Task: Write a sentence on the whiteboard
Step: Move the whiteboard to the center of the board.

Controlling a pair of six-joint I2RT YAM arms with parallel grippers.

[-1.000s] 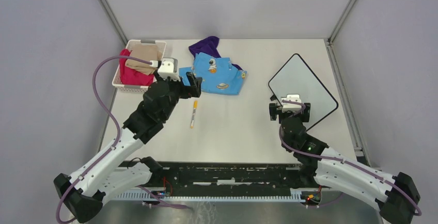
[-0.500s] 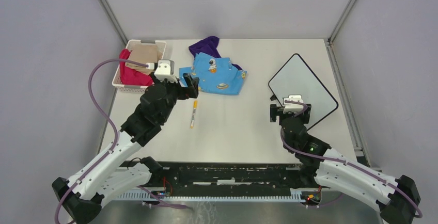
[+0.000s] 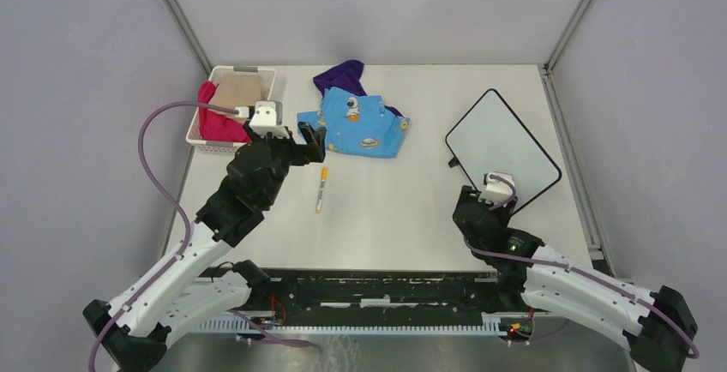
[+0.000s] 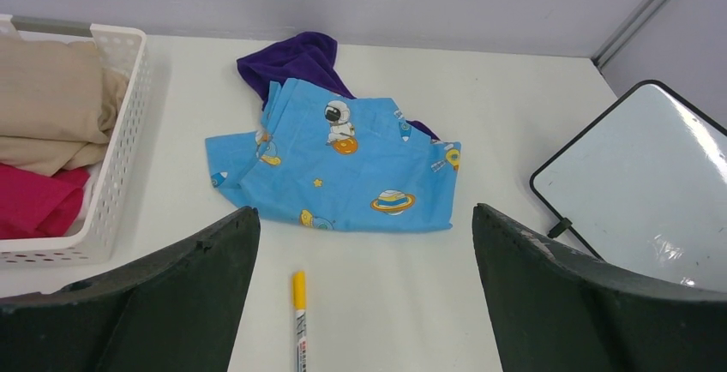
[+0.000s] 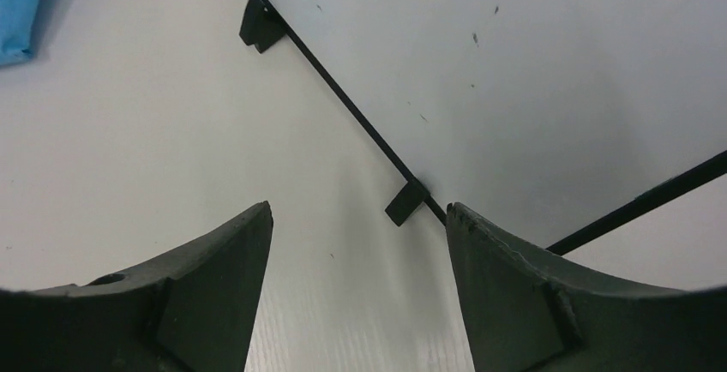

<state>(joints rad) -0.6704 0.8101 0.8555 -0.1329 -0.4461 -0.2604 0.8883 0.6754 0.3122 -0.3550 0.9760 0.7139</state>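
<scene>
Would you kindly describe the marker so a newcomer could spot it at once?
On the white table, find the blue astronaut-print cloth near the far edge. Just off its near side lies the marker. It is the only slim stick, white-barrelled with a yellow cap.

The white table [image 3: 394, 209] bore 5 things: a basket [image 3: 214, 144] far left, a blue cloth [image 3: 360, 123] overlapping a purple cloth [image 3: 341, 75], a marker [image 3: 321, 189], and the whiteboard [image 3: 501, 141] at right.

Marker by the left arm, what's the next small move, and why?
Probably lower the open left gripper onto the marker and close: it lies free on the table, lined up between the jaws, and the whiteboard shows no writing.
</scene>
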